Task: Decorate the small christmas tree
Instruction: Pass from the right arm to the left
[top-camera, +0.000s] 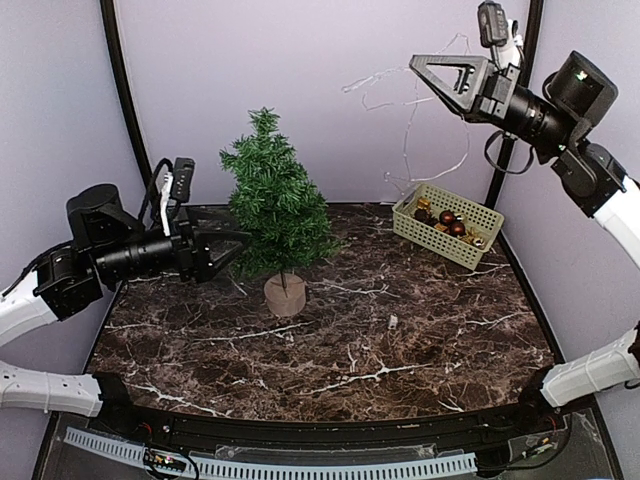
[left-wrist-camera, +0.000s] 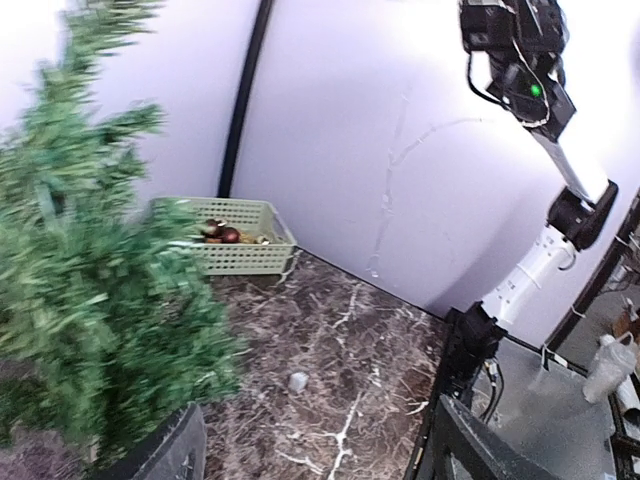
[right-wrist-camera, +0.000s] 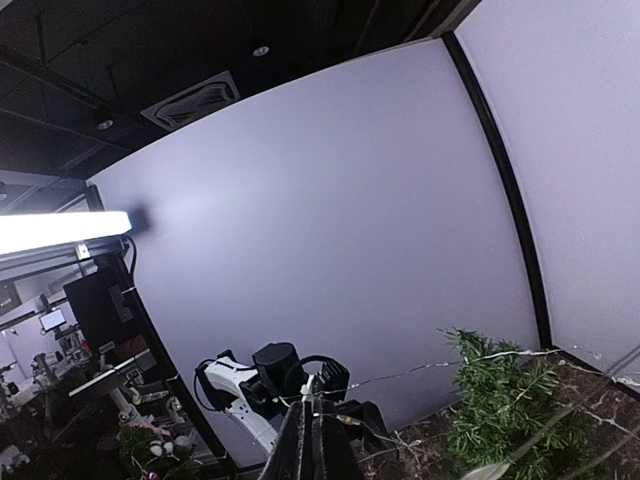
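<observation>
left gripper (top-camera: 232, 258) gaping at tree (top-camera: 275, 205) edge | right gripper (top-camera: 418, 63) high, pinching wire (top-camera: 372, 77)

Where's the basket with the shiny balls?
Find the dark marble table and go to its far right corner, right of the small christmas tree. A pale green basket with holey sides sits there. Nothing else on the table holds red and gold balls.
</observation>
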